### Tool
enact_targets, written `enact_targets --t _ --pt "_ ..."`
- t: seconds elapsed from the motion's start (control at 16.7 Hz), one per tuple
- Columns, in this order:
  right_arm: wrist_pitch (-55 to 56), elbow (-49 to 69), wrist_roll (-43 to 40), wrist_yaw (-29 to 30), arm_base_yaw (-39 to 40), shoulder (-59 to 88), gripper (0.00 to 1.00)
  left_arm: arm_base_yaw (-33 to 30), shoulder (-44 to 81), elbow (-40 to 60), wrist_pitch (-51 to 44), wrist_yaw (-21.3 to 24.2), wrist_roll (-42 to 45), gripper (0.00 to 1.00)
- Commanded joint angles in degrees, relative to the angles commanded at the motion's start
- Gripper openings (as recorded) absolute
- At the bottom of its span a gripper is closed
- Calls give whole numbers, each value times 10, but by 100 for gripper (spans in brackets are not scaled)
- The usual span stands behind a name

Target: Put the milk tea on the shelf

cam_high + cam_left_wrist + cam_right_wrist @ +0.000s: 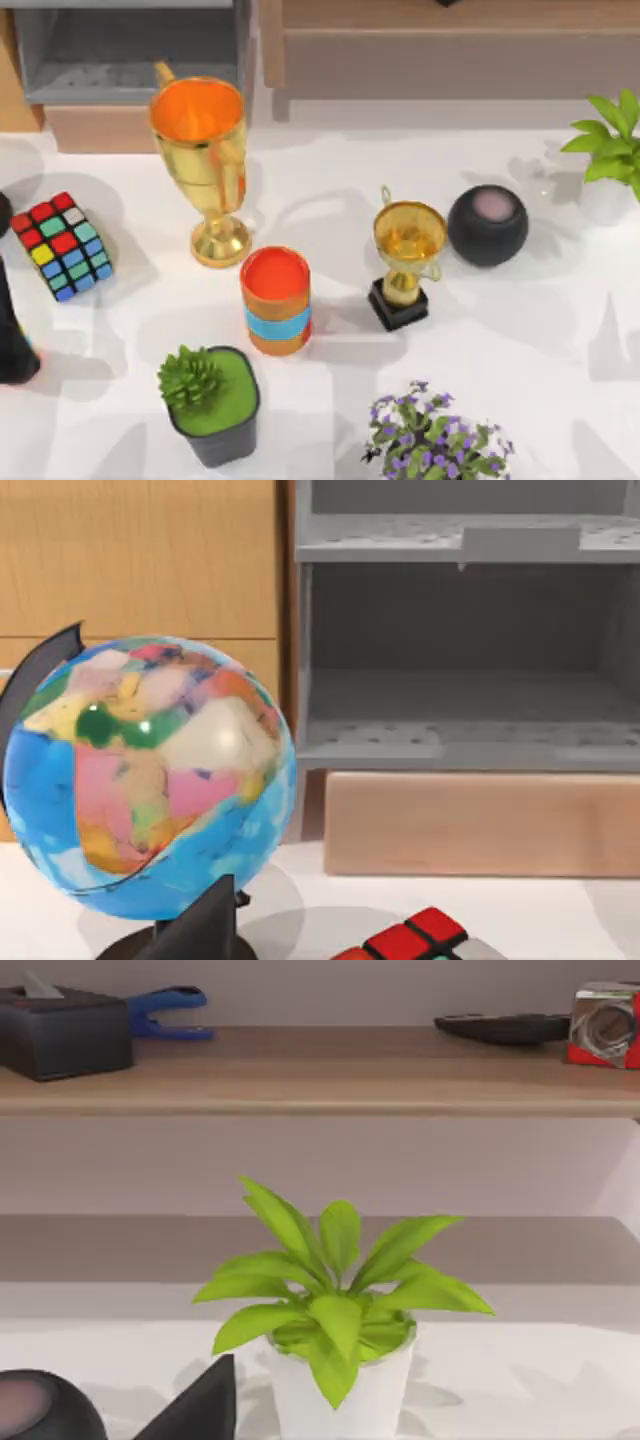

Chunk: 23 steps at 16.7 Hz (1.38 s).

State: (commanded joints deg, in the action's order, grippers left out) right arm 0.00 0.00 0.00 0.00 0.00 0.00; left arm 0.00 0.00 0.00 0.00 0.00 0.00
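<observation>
The left tool point(203, 922) shows just a dark tip in the left wrist view, so I cannot tell whether it is spread or pressed together; it holds nothing that can be seen. Just ahead of it stands a globe point(148, 775), with a puzzle cube point(410, 942) beside that and the grey shelf point(460, 748) beyond both. The milk tea point(275, 300) is off to this tool's right, toward the middle of the table point(520, 340); it stands upright with its long axis vertical and its flat red top facing up. It is past the puzzle cube, between the tall trophy point(205, 160) beyond it and the potted succulent point(212, 405) on the near side, with a small trophy point(405, 260) farther right.

The right tool point(195, 1405) is parked near the leafy plant point(335, 1300) and the dark round speaker point(45, 1405); whether it is spread or pressed together is likewise unclear. I judge the left arm to be the nearer one, and the shelf is on its side.

A dark shape at the top view's left edge is cut off and hard to identify; the shelf's upper part is cropped.
</observation>
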Motion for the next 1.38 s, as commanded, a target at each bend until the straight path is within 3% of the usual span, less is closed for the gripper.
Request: enact_targets --t 0.36,1.38 --pt "56 10 -12 -44 -47 62 100 0 0 0 0 0 0 100" --pt "605 89 -112 -433 -462 860 100 0 0 0 0 0 0 100"
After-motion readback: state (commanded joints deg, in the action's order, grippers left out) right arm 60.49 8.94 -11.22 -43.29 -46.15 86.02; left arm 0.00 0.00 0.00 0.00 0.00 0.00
